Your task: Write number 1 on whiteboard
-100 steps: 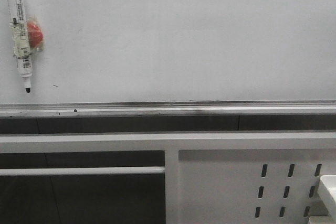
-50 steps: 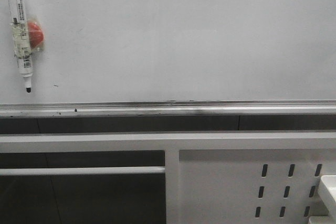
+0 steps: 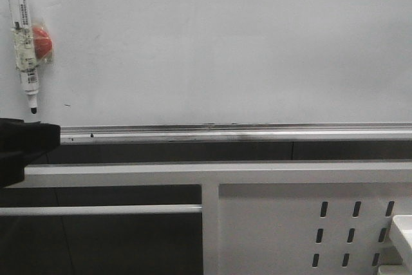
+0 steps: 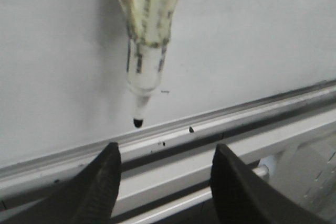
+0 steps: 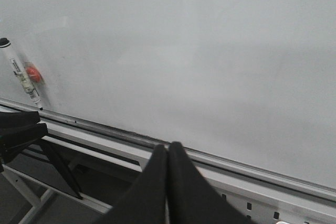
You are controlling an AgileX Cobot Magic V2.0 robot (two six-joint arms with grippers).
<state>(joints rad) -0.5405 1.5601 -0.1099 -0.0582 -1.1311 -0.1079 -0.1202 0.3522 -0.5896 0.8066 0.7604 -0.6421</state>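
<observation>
From the front, the whiteboard (image 3: 225,43) carries no number 1 yet; a marker (image 3: 24,49) hangs tip-down at its left, the left gripper (image 3: 26,146) just beneath. The left wrist shows its fingers (image 4: 100,182) spread under the tip. The right wrist shows the right gripper (image 5: 167,177) pressed together, empty. A misaligned grasp could knock the marker loose

Marker pen (image 3: 26,49) hanging tip-down beside red magnet (image 3: 42,41), white perforated panel (image 3: 309,227) below
</observation>
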